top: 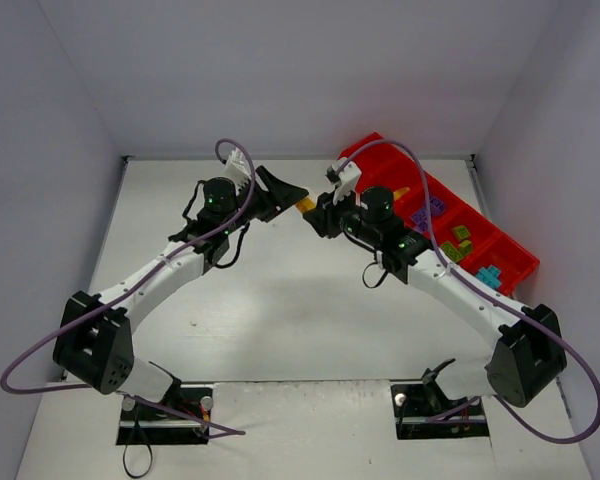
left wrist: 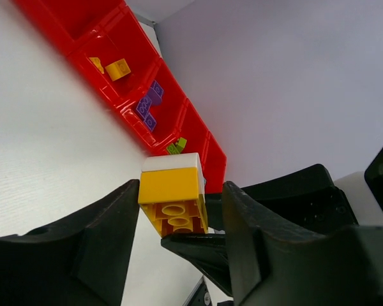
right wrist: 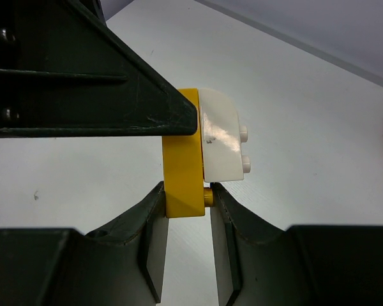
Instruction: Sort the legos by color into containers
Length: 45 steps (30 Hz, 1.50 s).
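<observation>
You've got a white matte tabletop (top: 300,330) as the floor of the cell. Pale grey walls box it in on three sides: left wall (top: 30,200) at 9 o'clock, back wall (top: 300,70) at 12, right wall (top: 570,150) at 3. There's a dark seam (top: 180,157) where the table meets the back wall. In the right wrist view you'll see one small dark speck (right wrist: 36,196) on the table, at about 9 o'clock.

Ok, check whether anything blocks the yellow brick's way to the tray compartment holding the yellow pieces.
Nothing loose lies between the yellow brick and the red tray; only the right gripper holding it sits on that side. A white brick is stuck to it, though.
</observation>
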Tool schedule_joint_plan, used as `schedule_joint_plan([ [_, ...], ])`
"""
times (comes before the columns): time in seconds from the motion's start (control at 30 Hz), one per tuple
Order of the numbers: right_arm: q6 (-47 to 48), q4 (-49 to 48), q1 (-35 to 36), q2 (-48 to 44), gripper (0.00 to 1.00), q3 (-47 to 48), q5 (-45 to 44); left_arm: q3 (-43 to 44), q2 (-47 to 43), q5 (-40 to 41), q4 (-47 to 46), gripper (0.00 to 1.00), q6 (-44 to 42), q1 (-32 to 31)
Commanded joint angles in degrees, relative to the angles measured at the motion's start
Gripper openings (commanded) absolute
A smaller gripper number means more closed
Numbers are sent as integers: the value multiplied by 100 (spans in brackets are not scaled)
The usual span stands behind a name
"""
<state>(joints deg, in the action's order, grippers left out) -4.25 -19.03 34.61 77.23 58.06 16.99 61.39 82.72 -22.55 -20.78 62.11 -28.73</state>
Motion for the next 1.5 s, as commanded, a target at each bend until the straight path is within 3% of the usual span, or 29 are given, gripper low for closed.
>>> schedule_joint_plan([
  [0.0,65,-444,46,-270,0,144,102,286,-37,-136,-568,46,91,-36],
  [0.17,82,-392,46,-288,2,135,41,243,-106,-171,-594,27,65,-36],
  [0.2,100,-374,46,-288,6,135,41,225,-159,-180,-594,25,39,-36],
  [0.27,126,-278,46,-296,22,161,76,128,-221,-180,-577,21,-93,-27],
  [0.3,161,-234,46,-305,41,188,128,85,-291,-171,-559,20,-154,-27],
  [0.33,266,-163,37,-314,51,205,181,6,-335,-206,-551,19,-329,-1],
  [0.4,346,65,11,-340,68,284,348,-65,-449,-311,-550,19,-567,34],
  [0.43,372,153,-7,-358,71,302,444,-100,-484,-381,-542,19,-934,52],
  [0.7,724,1049,-657,-349,70,574,2420,-329,-1020,-1751,3,19,-3624,122],
  [0.83,908,1392,-692,-393,67,715,2852,-338,-1205,-2078,547,20,-4889,148],
  [1.1,1233,1806,-692,-428,67,996,3512,-162,-1311,-2975,1549,18,-6113,184],
  [1.47,1357,2113,-508,-288,66,1163,4198,-127,-1486,-3397,1638,17,-6483,184],
])
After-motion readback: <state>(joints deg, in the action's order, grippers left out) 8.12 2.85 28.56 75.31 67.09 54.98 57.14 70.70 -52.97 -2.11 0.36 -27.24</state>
